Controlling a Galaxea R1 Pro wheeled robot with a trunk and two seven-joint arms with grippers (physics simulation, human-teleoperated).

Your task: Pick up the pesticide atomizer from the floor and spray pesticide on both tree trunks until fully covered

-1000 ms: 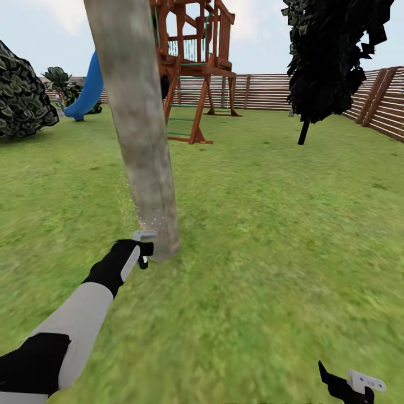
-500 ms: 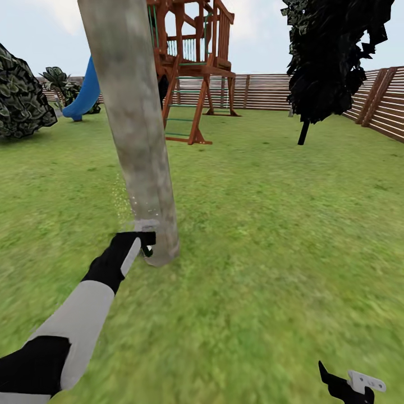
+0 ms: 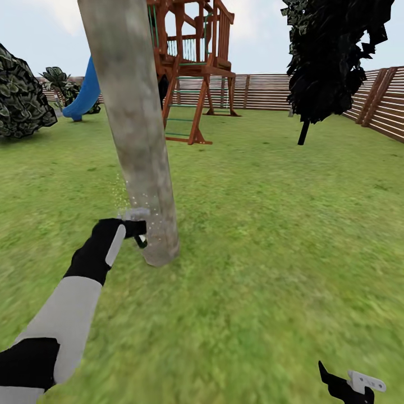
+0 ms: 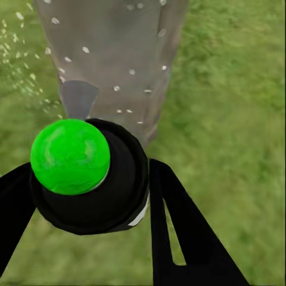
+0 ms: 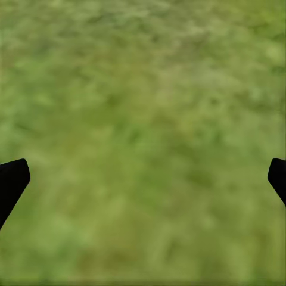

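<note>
A thick pale mottled tree trunk [image 3: 137, 129] leans up from the grass just ahead of me. My left gripper [image 3: 136, 229] is beside its base, shut on the pesticide atomizer [image 3: 141, 240]. In the left wrist view the atomizer [image 4: 98, 190] is a black cylinder with a green top, held between the black fingers [image 4: 179, 226] and aimed at the trunk [image 4: 113, 53]. White pesticide specks [image 3: 120, 193] float by the trunk and dot its bark [image 4: 89, 50]. My right gripper [image 3: 350, 384] hangs low at the right, open over bare grass [image 5: 143, 119].
A wooden play tower [image 3: 196, 62] with a blue slide [image 3: 84, 92] stands behind the trunk. An all-black tree [image 3: 331, 50] is at the right, a round bush [image 3: 22, 92] at the left. A slatted fence [image 3: 269, 90] edges the lawn [image 3: 269, 224].
My left gripper has risen a little along the trunk and shifted left with the atomizer. Specks keep appearing by the bark. The right gripper has not moved.
</note>
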